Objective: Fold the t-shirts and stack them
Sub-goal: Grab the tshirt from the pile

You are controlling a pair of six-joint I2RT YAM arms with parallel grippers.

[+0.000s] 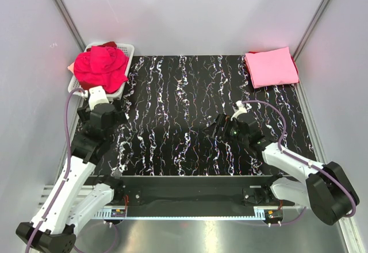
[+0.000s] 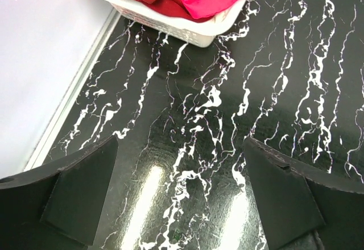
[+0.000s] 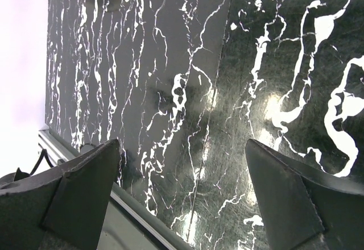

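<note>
Hot-pink cloth, the brightest t-shirt (image 1: 101,66), lies crumpled and heaped in the white slotted basket (image 1: 127,49) at the far left corner of the black marbled table (image 1: 172,121). Its folds spill over the basket's rim, and a darker maroon shirt (image 1: 107,45) shows just behind it. A sliver of peach cloth (image 1: 71,67) pokes out on the basket's left side. Well apart from the basket, at the far right corner of the table, a light pink t-shirt (image 1: 271,66) lies folded flat into a neat rectangle.

Just in front of the basket, the left gripper (image 2: 181,196) hovers over bare tabletop with its fingers spread wide, holding nothing. Far to the right of the basket, near the table's front edge, the right gripper (image 3: 183,196) also has its fingers wide apart and empty.
</note>
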